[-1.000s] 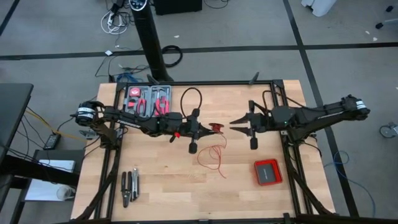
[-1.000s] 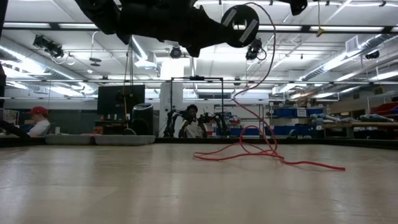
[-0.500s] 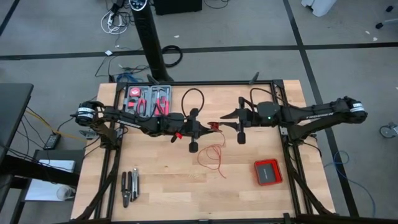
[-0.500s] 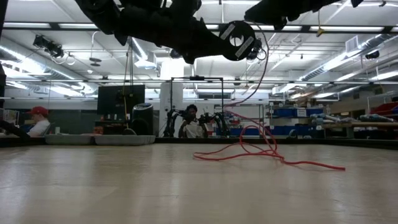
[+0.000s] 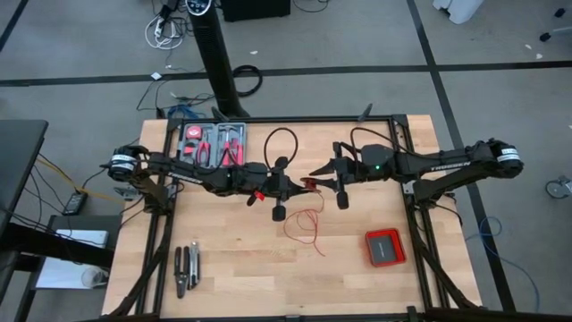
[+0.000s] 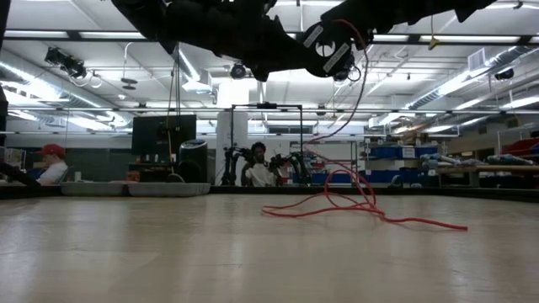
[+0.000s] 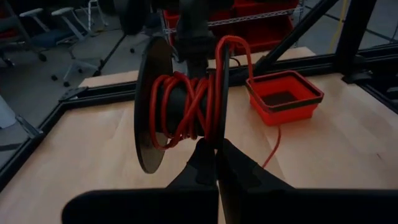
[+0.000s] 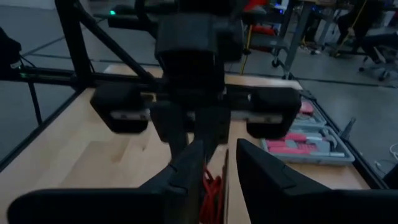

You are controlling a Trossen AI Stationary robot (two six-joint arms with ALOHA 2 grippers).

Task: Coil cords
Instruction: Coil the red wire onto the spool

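- The left claw (image 5: 302, 184) hangs above the middle of the desk (image 5: 232, 268), clenched on the black spool (image 7: 163, 112); in the left wrist view its two fingers (image 7: 200, 163) meet under the spool's rim.
- The red wire (image 7: 186, 106) is wound in several turns round the spool, between its two discs, so part of it sits right at the left claw's tips.
- From the spool the wire drops to the desk, where its loose part (image 5: 307, 225) lies in squiggly loops just nearer the desk's front edge than the two claws.
- The right claw (image 5: 315, 172) is a little higher than the left one, tip to tip just beside the spool; its fingers (image 8: 186, 168) stand apart, and they grasp nothing.
- A red square box (image 5: 385, 247) sits near the desk's right edge, well apart from the loops.
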